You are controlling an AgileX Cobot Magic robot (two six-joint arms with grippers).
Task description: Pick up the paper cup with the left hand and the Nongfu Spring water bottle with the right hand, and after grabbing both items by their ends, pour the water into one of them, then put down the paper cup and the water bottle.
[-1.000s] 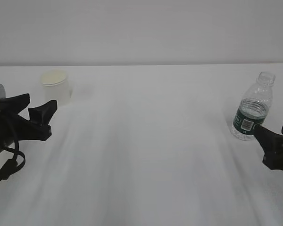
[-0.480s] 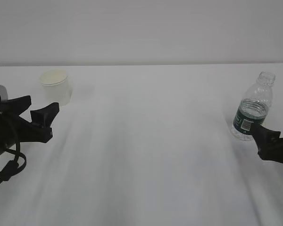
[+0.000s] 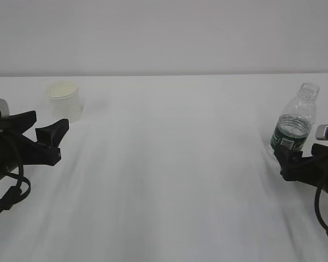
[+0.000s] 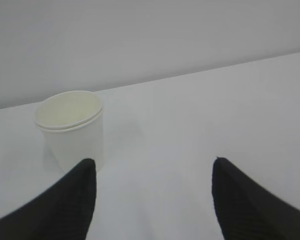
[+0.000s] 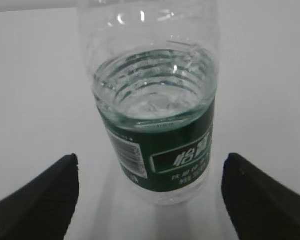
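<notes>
Currently the left hand's black two-finger gripper (image 3: 42,125) stands spread and empty on the white table (image 3: 169,164), well left of the C'estbon water bottle (image 3: 293,123), a small clear ribbed plastic bottle with a dark green label. Just beyond it stands the small white paper cup (image 3: 64,101), upright, far left of that bottle. Right of the bottle, the right hand's black gripper (image 5: 150,195) is spread wide around its base without contact; water (image 5: 152,102) fills its lower part.
</notes>
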